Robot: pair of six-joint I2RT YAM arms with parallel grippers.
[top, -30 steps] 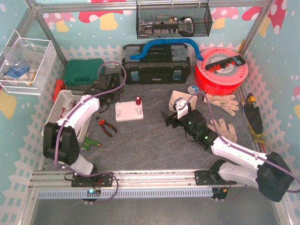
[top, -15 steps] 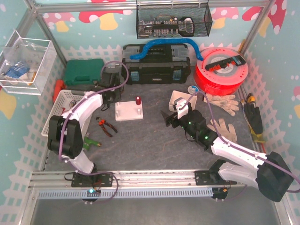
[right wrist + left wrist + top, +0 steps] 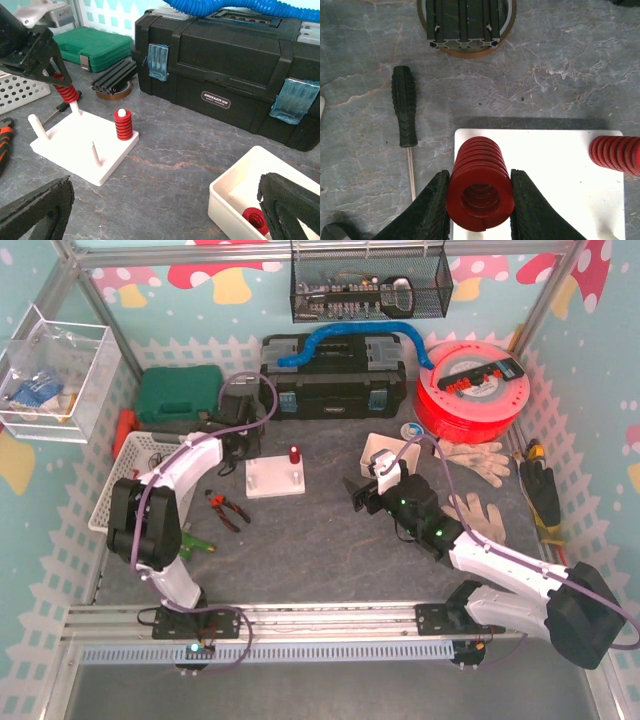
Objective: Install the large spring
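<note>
Two arms reach over a grey marbled table [image 3: 320,540] enclosed by pastel mushroom-and-fence walls. The right gripper [image 3: 358,492] is spread wide and holds nothing. The left gripper [image 3: 236,448] hangs beside a white base [image 3: 275,478].

Left wrist view: black fingers [image 3: 432,210] clamp the large spring [image 3: 480,192] over the base's corner, its hollow bore facing the camera.

Right wrist view: the spring stands nearly upright, its long axis slightly tilted, atop the rear peg [image 3: 75,106].

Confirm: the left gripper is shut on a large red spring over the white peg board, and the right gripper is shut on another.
The right gripper is wrong: the right wrist view shows it open, holding nothing. The left gripper is shut on the large red spring over the white peg board.
</note>
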